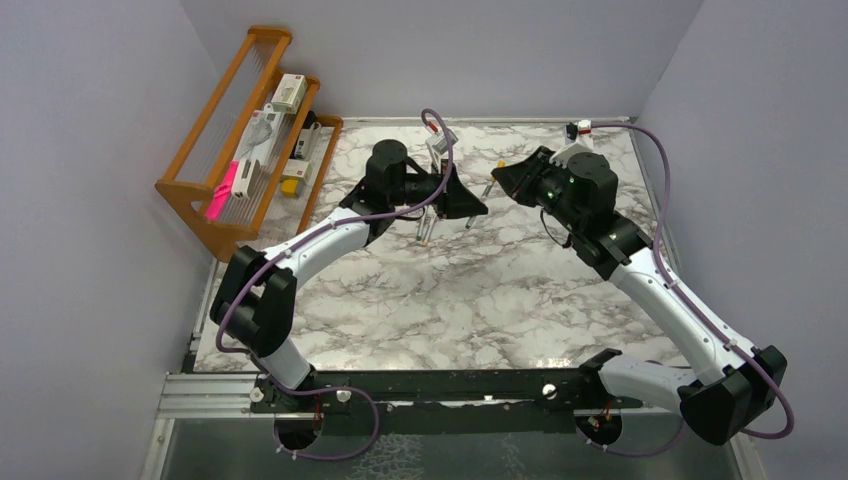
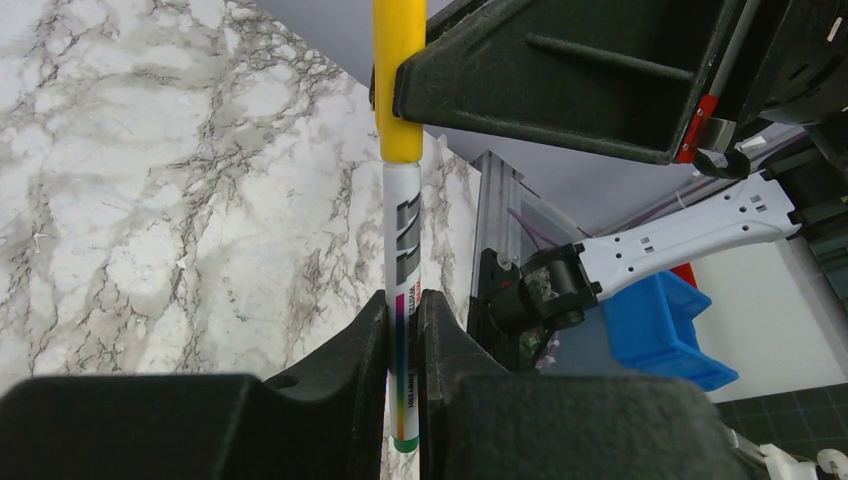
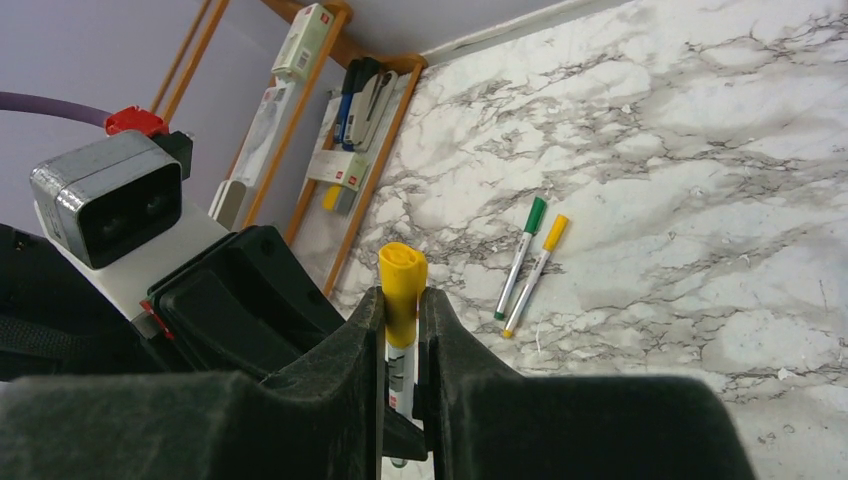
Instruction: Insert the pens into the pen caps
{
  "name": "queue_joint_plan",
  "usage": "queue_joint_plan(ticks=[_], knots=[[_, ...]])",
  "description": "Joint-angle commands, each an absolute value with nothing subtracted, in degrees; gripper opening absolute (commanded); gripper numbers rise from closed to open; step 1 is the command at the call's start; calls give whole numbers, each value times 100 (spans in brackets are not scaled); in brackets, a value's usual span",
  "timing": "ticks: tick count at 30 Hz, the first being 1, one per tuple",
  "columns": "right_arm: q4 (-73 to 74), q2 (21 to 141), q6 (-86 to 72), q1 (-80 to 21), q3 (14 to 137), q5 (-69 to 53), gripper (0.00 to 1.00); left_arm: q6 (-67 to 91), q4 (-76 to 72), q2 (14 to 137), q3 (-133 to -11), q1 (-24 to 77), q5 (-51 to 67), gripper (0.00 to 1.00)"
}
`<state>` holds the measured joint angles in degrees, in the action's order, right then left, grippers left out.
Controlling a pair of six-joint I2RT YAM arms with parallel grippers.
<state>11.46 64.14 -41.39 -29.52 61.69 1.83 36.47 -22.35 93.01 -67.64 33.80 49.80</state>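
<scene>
Now a pale pen (image 2: 402,250) is being pinched by its lower barrel between the narrowly closed jaws of the left gripper (image 2: 403,312), so that its far end is being pointed straight out past the fingertips. Directly ahead of those jaws, a yellow cap (image 3: 402,275) is being clamped between the closed jaws of the right gripper (image 3: 402,305), in line with the pen, apparently for pushing together; the pen's tip is being hidden inside it. Beyond the right jaws, to their left, a green-topped pen (image 3: 522,258) and a yellow-topped pen (image 3: 535,275) are being left side by side on the marble table (image 3: 700,150).
</scene>
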Motion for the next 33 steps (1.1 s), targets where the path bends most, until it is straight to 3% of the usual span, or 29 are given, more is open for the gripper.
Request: queue_joint_plan(ticks=[1,15,31,32,33], knots=[[1556,6404,-4213,-3032,6028,-583,1,3567,-2626,9322,-6982,3406,4784,0],[2472,6365,-4065,-3032,5899,-828,1,3639,-2487,9567,-7650,3401,4554,0],[2255,5991,-4306,-3041,5294,-1040,1,3453,-2069,10122,-8401,3401,4411,0],[2230,5948,-4369,-3040,5337,-860,4,3346,-2013,10084,-8266,3401,4352,0],[2252,5916,-4418,-3041,5407,-651,13,3232,-1938,10030,-8092,3401,4190,0]])
